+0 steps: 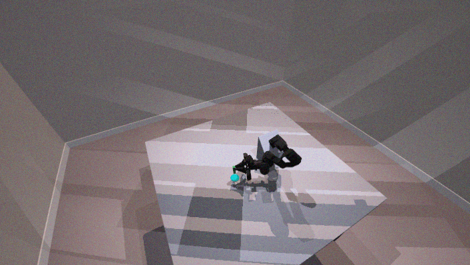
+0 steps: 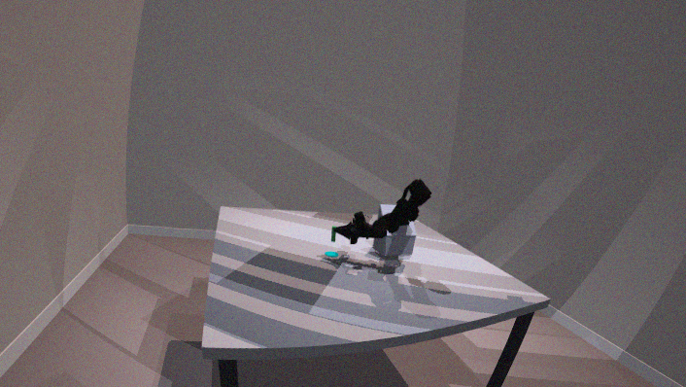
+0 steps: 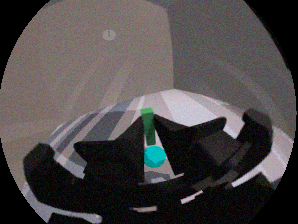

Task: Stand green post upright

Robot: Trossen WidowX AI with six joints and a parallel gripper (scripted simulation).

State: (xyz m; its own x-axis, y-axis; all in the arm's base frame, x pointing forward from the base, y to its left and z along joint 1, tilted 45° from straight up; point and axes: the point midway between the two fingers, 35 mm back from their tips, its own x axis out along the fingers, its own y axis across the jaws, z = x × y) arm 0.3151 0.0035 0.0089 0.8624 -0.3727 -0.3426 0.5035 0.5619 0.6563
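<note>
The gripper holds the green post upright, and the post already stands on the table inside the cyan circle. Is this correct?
Not quite. The gripper does hold the green post upright, but the post is not on the table yet: the exterior view shows it hanging in the air above the cyan circle, with a clear gap between them.
</note>
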